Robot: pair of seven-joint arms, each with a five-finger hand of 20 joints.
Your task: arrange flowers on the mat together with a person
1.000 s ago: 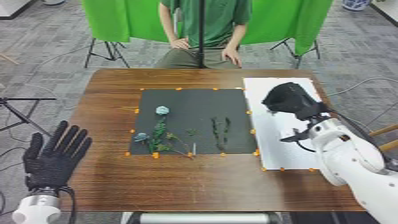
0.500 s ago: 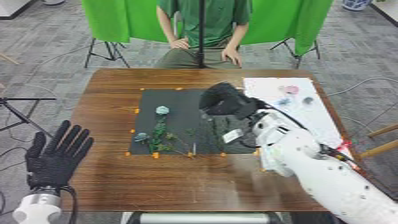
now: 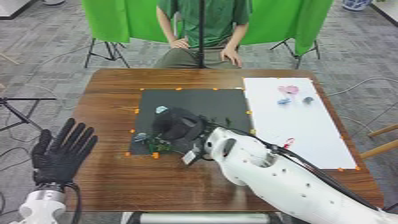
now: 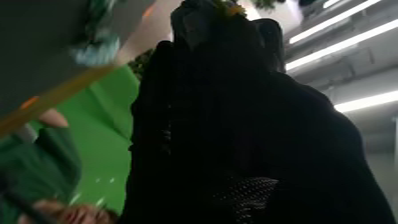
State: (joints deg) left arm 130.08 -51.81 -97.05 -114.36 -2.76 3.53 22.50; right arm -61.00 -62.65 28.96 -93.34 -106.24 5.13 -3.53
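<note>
In the head view my right hand [image 3: 178,125] is over the left half of the dark mat [image 3: 213,100], hiding part of the greenery [image 3: 158,146]. Beside it lie a pale blue flower [image 3: 162,109] and a smaller blue flower [image 3: 140,136]. The right wrist view has my right hand [image 4: 240,100] with fingers curled together at the tips around a small blue flower [image 4: 234,9]; the pale blue flower [image 4: 96,50] is farther off. My left hand [image 3: 62,156] stays at the table's left edge, its fingers straight and spread.
To the mat's right, a white sheet [image 3: 306,130] holds a pink flower [image 3: 289,90], a small blue one [image 3: 284,101] and a grey one [image 3: 307,100]. Orange markers line both areas. A person sits across the table, hands on the lap.
My right hand has swung left from the white sheet, across the mat, to the flowers there, uncovering the pieces on the sheet. My left hand has barely shifted.
</note>
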